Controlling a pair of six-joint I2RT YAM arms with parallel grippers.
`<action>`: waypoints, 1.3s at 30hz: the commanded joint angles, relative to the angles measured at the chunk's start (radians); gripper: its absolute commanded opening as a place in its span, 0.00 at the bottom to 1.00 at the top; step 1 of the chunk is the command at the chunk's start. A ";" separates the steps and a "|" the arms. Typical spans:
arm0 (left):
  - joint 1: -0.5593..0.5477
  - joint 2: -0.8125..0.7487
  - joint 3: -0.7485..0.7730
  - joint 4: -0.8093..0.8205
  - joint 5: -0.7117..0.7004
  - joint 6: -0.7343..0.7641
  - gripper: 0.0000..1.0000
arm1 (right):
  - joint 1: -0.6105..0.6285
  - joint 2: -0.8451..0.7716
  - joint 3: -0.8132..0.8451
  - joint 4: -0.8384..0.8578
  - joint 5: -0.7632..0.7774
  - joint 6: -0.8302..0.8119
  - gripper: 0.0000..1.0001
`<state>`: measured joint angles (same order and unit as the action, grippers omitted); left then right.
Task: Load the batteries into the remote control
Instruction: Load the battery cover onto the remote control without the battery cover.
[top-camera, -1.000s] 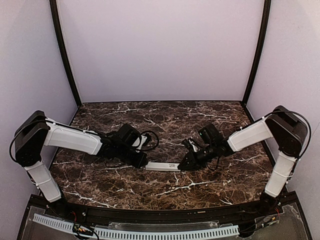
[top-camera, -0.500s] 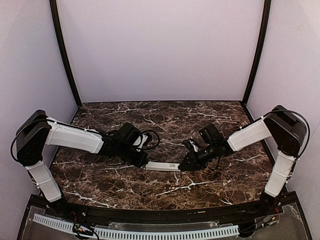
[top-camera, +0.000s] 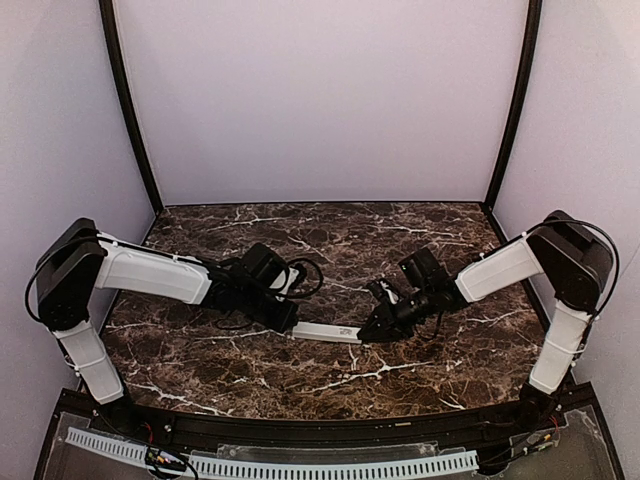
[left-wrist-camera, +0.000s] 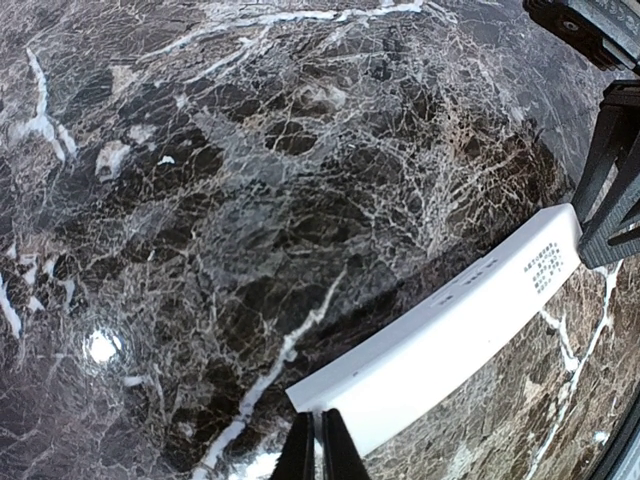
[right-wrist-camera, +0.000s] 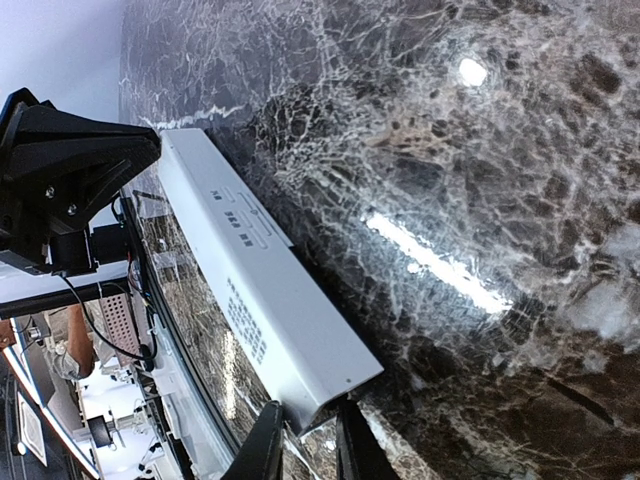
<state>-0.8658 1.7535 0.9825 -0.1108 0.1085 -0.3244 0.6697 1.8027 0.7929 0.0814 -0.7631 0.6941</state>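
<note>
Evidently a two-handed hold, with the remote control (top-camera: 325, 332) at mid-frame, low over the table (top-camera: 330, 250).
Left fingers (left-wrist-camera: 300, 455) and right fingers (right-wrist-camera: 262, 450) each pinch one end. No batteries show, so the step looks preparatory, with exposing the recess next.

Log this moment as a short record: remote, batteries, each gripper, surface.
remote control: white bar set crosswise at mid-table, spanning between the two grippers; printed face up, no open recess visible
batteries: none visible in any view
left gripper: at the remote's left end, jaws nearly together; whether it is gripping cannot be told
right gripper: at the remote's right end, jaws closed around its corner
table: dark marble pattern
</note>
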 joint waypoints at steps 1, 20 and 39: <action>-0.112 0.090 -0.005 0.041 0.248 0.002 0.04 | 0.014 0.019 0.009 0.160 -0.017 0.002 0.17; -0.058 -0.043 -0.045 0.017 0.126 -0.053 0.10 | -0.030 -0.023 -0.020 0.101 0.031 -0.030 0.21; 0.028 -0.169 -0.054 -0.057 0.153 0.217 0.74 | -0.051 0.040 0.105 0.073 -0.033 -0.093 0.40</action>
<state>-0.8368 1.5799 0.9058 -0.0822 0.2264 -0.2489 0.6285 1.8130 0.8566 0.1349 -0.7612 0.6273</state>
